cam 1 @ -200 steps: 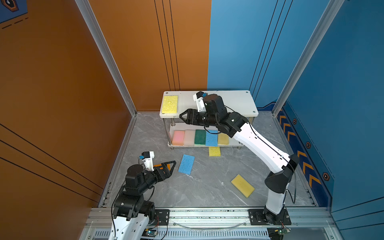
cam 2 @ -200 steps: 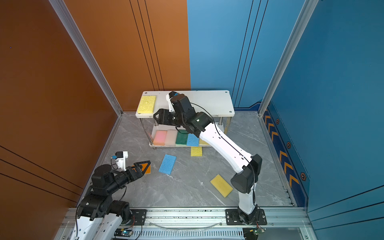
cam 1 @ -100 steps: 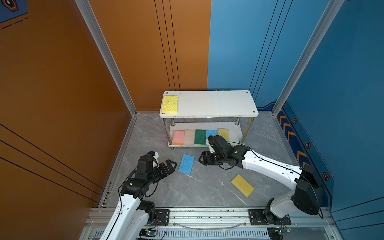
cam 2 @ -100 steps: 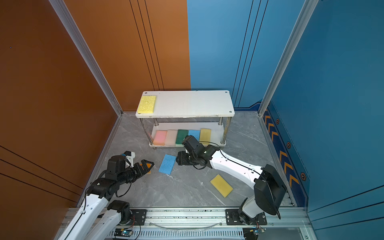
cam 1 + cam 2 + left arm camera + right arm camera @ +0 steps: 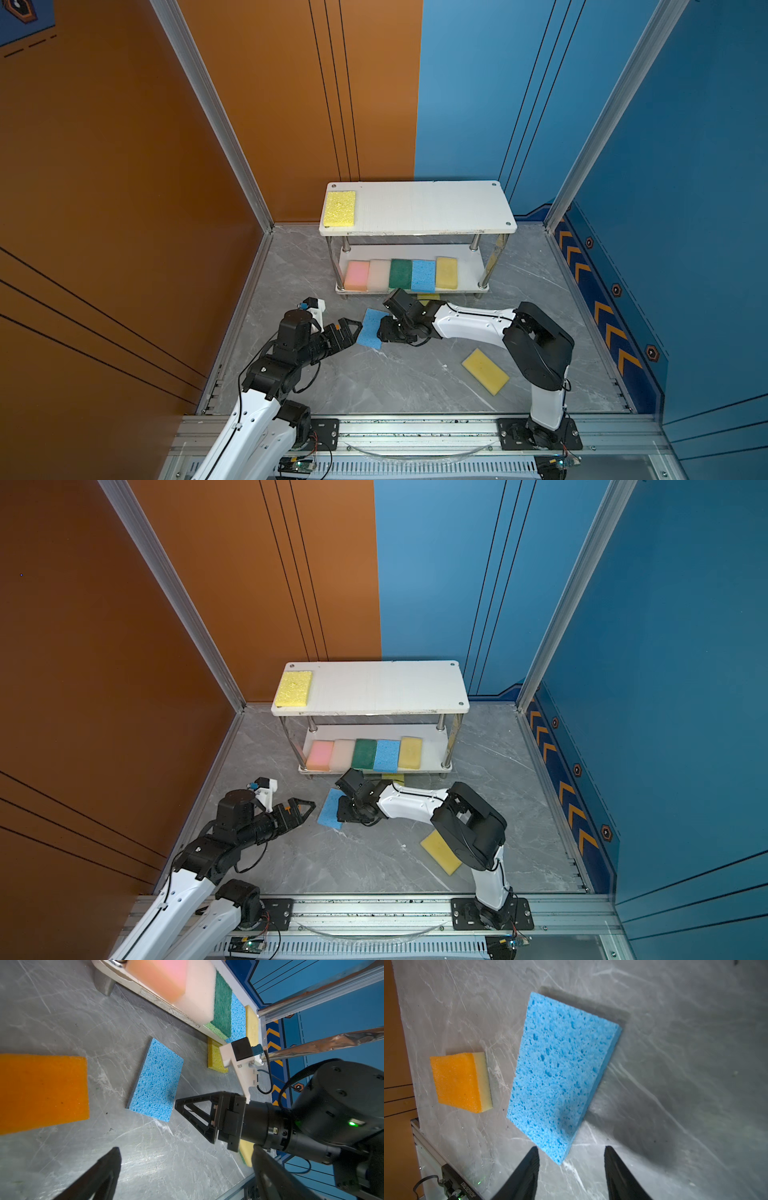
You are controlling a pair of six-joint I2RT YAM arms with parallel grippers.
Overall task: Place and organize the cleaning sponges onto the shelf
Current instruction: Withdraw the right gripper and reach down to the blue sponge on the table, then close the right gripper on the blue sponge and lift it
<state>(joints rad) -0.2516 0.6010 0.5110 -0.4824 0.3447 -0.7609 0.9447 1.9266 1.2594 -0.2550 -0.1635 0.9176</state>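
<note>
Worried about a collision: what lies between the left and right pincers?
The loose blue sponge, flat on the grey floor; both top views show it between the left pincer and the right pincer.

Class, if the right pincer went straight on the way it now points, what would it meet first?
The flat blue porous sponge on the grey marbled floor: its near corner lies just ahead of the open right pincer. Height above it is unclear.
</note>
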